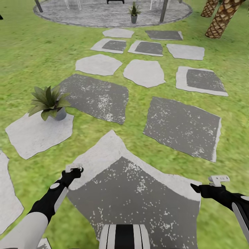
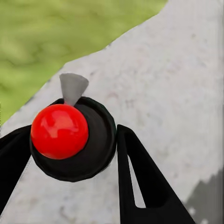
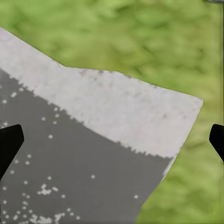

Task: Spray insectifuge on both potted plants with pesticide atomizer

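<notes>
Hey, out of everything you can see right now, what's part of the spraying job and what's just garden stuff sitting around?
Part of the job:
- pesticide atomizer, held in the left gripper
- near potted plant
- far potted plant

Just garden:
- stepping stones
- palm trunk
- round patio

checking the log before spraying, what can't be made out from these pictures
- Pesticide atomizer body and label: left wrist view looks straight down on its red-tipped head, held between the left gripper fingers.
- Far potted plant on the patio: head view, too small for leaf detail.
- Palm trunk: cut off by the head view's top edge.
- Right gripper: fingertips cut off at the right wrist view's edges.
</notes>
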### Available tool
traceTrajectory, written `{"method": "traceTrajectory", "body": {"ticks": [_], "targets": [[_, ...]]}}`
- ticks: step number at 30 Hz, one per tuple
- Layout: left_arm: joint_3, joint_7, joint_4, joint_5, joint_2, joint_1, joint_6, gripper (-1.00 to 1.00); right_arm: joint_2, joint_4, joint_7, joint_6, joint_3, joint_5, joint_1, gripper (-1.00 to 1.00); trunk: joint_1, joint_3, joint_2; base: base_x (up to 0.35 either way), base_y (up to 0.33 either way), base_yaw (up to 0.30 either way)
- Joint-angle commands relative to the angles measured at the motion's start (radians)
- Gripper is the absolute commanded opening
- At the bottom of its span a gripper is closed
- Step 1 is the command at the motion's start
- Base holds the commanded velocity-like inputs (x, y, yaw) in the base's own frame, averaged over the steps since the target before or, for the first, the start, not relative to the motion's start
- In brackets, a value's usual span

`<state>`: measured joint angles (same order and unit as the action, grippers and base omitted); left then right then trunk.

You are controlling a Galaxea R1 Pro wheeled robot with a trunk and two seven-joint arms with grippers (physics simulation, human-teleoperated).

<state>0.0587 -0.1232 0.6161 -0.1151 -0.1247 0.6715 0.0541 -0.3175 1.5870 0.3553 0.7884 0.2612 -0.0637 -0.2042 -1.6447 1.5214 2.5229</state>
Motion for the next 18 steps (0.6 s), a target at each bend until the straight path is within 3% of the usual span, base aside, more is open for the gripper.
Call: {"method": "traceTrajectory", "body": {"ticks": [1, 18], "targets": [[0.003, -0.008, -0.001, -0.01, 0.0, 0.0, 0.001, -1.0, 0.0, 0.001, 0.001, 0.006, 0.001, -0.006, 0.0, 1.0, 0.001, -0.003, 0.0, 0.0, 0.0, 0.0], [0.002, -0.009, -0.001, -0.017, -0.003, 0.002, -0.009, -1.0, -0.003, 0.001, 0.004, -0.013, 0.002, -0.005, 0.0, 1.0, 0.008, -0.069, -0.004, 0.0, 0.0, 0.0]]}}
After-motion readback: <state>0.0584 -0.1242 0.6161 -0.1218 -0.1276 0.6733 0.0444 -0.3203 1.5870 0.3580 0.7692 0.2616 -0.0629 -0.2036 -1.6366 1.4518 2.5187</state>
